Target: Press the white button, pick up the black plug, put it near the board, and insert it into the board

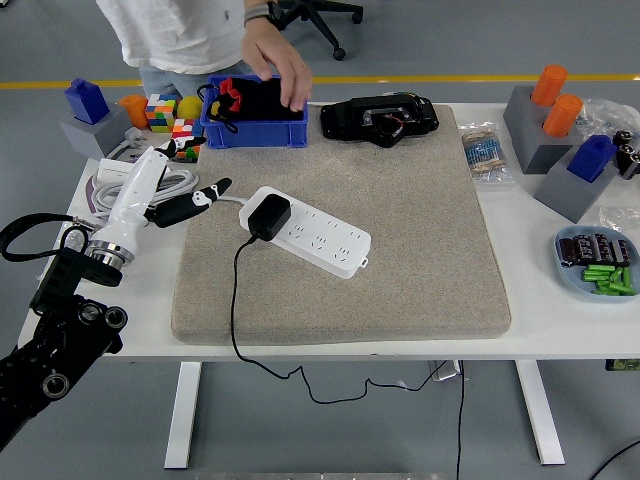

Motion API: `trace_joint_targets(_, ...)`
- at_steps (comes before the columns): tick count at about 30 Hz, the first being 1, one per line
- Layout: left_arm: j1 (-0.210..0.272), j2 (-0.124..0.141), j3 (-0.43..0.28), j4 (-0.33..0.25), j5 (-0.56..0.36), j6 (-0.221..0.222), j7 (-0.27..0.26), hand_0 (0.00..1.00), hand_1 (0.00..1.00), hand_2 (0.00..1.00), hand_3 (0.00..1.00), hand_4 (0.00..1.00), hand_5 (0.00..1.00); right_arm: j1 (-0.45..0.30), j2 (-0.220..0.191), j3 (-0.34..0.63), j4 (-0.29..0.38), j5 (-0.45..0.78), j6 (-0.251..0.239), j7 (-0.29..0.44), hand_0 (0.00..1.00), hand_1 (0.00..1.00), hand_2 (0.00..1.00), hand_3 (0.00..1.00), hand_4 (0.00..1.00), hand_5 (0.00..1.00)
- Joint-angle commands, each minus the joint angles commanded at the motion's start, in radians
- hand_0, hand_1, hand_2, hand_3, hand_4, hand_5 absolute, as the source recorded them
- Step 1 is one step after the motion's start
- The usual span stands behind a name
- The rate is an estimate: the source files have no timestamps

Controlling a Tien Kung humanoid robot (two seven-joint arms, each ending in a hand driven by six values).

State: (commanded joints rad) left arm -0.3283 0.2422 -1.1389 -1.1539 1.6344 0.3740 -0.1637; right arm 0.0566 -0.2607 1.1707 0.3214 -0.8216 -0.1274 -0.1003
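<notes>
black plug (268,217) seated in the left end of the white power board (311,236), cable trailing down over the near edge of the grey mat (400,260) and off the bench (560,330). board lying slantwise on the mat, left end farther away, right end nearer the camera.

left robot hand (178,205) hanging over the mat's left edge, just left of the plug and apart from it — fingers loosely spread, dark fingertips pointing right toward the board, gripping nothing. black forearm running back to the lower left corner.

person's hand (282,72) at the far side, passing above the blue bin (254,135), not touching the black cloth inside. black case (378,118) just right of the bin. coiled white cable (140,188) and colour cubes (172,125) on the far left of the bench, behind the robot hand. grey blocks with orange and blue pieces (560,140) on the far right; a plate of small green and black parts (598,263) near the right edge.
</notes>
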Motion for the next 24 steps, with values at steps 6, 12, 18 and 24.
trace_joint_targets(6, 0.052, 0.035, -0.049, -0.016, -0.017, 0.000, -0.004, 0.855, 0.862, 0.822, 0.794, 0.860, 0.538, -0.006, -0.004, 0.004, 0.000, -0.005, -0.002, 0.000, 0.596, 0.500, 0.505, 0.530, 0.646, 0.326)
trace_joint_targets(12, 0.091, 0.020, -0.104, -0.029, -0.008, -0.004, 0.001, 0.855, 0.860, 0.819, 0.789, 0.857, 0.539, -0.024, 0.009, 0.020, 0.005, -0.011, -0.002, 0.000, 0.596, 0.500, 0.506, 0.530, 0.646, 0.326)
trace_joint_targets(18, 0.100, 0.012, -0.148, -0.041, -0.007, -0.013, 0.014, 0.855, 0.864, 0.820, 0.789, 0.852, 0.532, -0.034, 0.018, 0.028, 0.007, -0.016, 0.000, -0.002, 0.596, 0.500, 0.505, 0.530, 0.646, 0.327)
trace_joint_targets(24, 0.111, 0.024, -0.163, -0.046, -0.009, -0.023, 0.027, 0.857, 0.861, 0.824, 0.785, 0.847, 0.525, -0.033, 0.018, 0.034, 0.007, -0.019, 0.000, -0.005, 0.596, 0.500, 0.508, 0.530, 0.647, 0.328)
